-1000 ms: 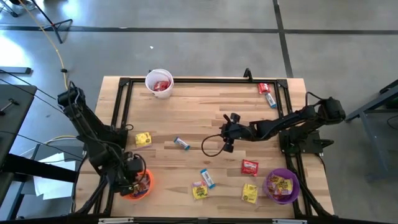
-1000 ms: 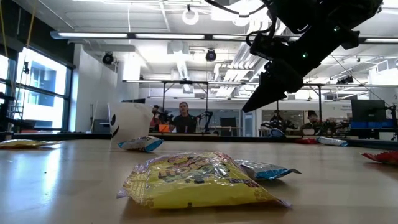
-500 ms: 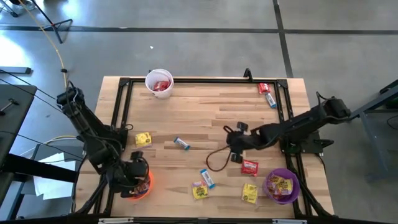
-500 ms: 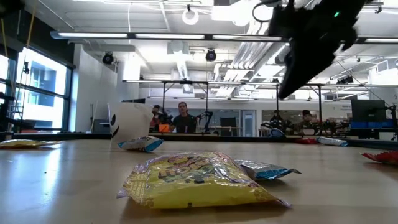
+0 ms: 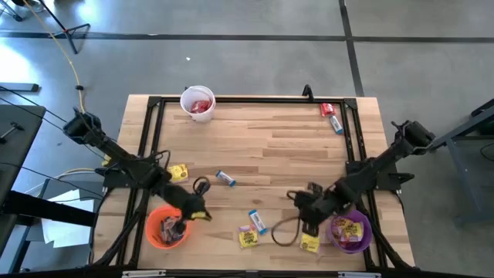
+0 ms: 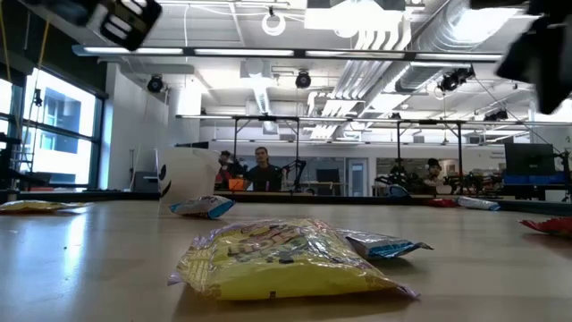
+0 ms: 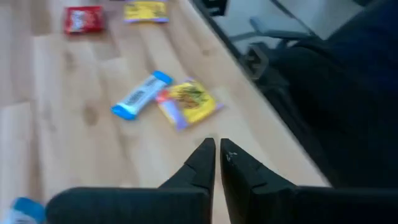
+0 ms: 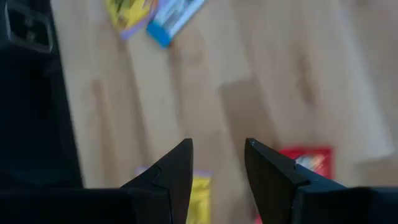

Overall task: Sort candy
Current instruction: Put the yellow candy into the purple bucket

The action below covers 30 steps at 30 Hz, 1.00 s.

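Small wrapped candies lie flat on the wooden table: yellow packets (image 5: 178,172) (image 5: 248,237) (image 5: 309,242), blue-and-white bars (image 5: 225,178) (image 5: 256,222) (image 5: 336,123) and a red packet (image 5: 328,110). My right gripper (image 5: 309,214) (image 8: 217,155) hovers open near the purple cup, above bare wood between a red packet (image 8: 305,159) and a yellow packet (image 8: 199,191); it touches nothing. My left gripper (image 5: 197,212) (image 7: 217,158) is shut and empty, just right of the orange cup, with a blue bar (image 7: 140,101) and a yellow packet (image 7: 189,103) ahead of it.
An orange cup (image 5: 153,218) with candy stands at the near left, a purple cup (image 5: 363,232) with yellow packets at the near right, and a white cup (image 5: 187,96) with red packets at the far edge. A black frame (image 5: 247,98) borders the table. Bare wood lies mid-table.
My right gripper has travelled from the table's middle toward the near right, ending beside the purple cup over the red packet. My left gripper has left the spot above the orange cup and moved right toward the table's middle, uncovering the cup. No candy has shifted.
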Each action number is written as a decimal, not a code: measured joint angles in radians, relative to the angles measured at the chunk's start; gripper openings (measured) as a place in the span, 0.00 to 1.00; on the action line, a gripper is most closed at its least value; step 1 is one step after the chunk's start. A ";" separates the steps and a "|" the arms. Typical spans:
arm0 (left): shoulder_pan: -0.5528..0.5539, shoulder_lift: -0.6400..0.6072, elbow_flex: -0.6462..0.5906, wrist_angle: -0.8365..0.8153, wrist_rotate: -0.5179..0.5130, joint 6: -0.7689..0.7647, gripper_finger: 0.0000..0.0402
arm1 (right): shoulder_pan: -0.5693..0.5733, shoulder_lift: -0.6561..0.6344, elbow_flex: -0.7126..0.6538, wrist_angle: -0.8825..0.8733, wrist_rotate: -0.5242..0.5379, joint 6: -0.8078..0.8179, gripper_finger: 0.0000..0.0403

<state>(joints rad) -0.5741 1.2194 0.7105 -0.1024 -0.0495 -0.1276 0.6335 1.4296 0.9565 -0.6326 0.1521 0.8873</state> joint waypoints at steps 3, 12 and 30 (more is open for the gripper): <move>0.055 0.000 -0.039 0.044 -0.014 0.036 0.01 | 0.054 0.038 0.000 0.011 -0.013 0.080 0.34; 0.149 0.000 -0.095 0.160 -0.039 0.054 0.00 | 0.110 0.270 0.129 -0.004 -0.078 0.151 0.38; 0.155 0.000 -0.095 0.160 -0.048 0.125 0.00 | 0.112 0.664 0.496 -0.354 -0.191 0.172 0.59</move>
<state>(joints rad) -0.4191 1.2198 0.6155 0.0574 -0.0971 -0.0025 0.7452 2.0932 1.4525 -0.9862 -0.0389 1.0590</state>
